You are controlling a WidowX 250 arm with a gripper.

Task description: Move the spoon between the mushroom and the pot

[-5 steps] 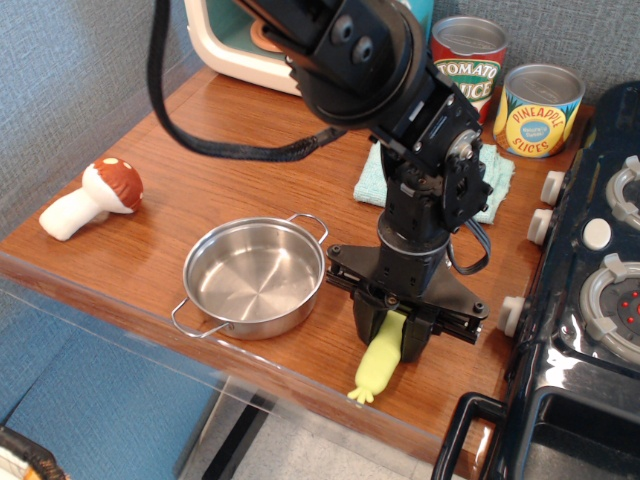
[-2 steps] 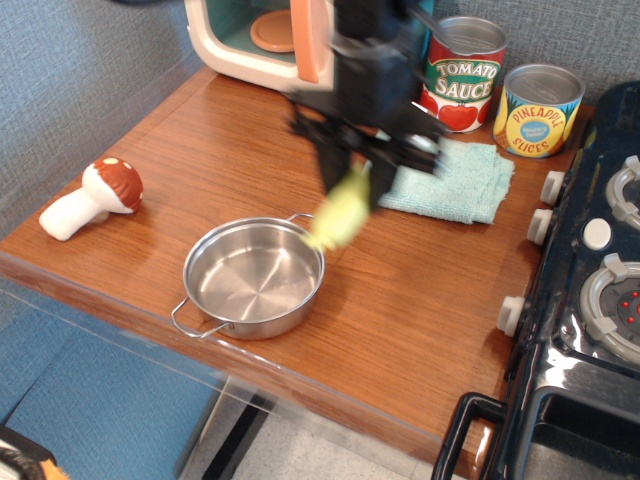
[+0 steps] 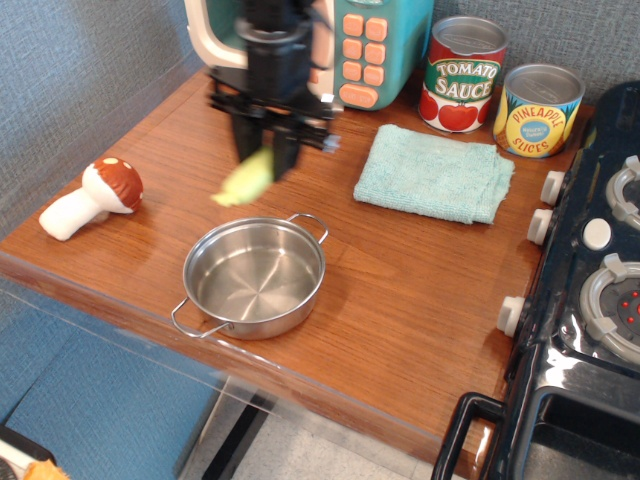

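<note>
A black robot gripper [image 3: 266,160] hangs above a wooden worktop [image 3: 420,290], blurred in the picture, its two fingers closed around a spoon [image 3: 246,180]. Only the spoon's pale yellow-green handle shows, slanting down and to the left out of the gripper, lifted clear of the wood; the metal bowl is hidden behind the gripper. Directly below the gripper and nearer the camera, a shallow shiny steel pot [image 3: 255,278] with two wire loop handles sits empty near the front edge. Well to the left of the gripper, a toy mushroom [image 3: 92,199] lies on its side, its reddish-brown spotted cap pointing toward the gripper and its white stem pointing away. To the right of the gripper, a folded light blue cloth [image 3: 434,173] lies flat. Beyond the cloth stand two printed tins, a red tomato sauce can [image 3: 467,74] and a yellow pineapple slices can [image 3: 541,110]. Behind the gripper sits a teal and cream toy appliance [image 3: 362,45] with orange buttons.
</note>
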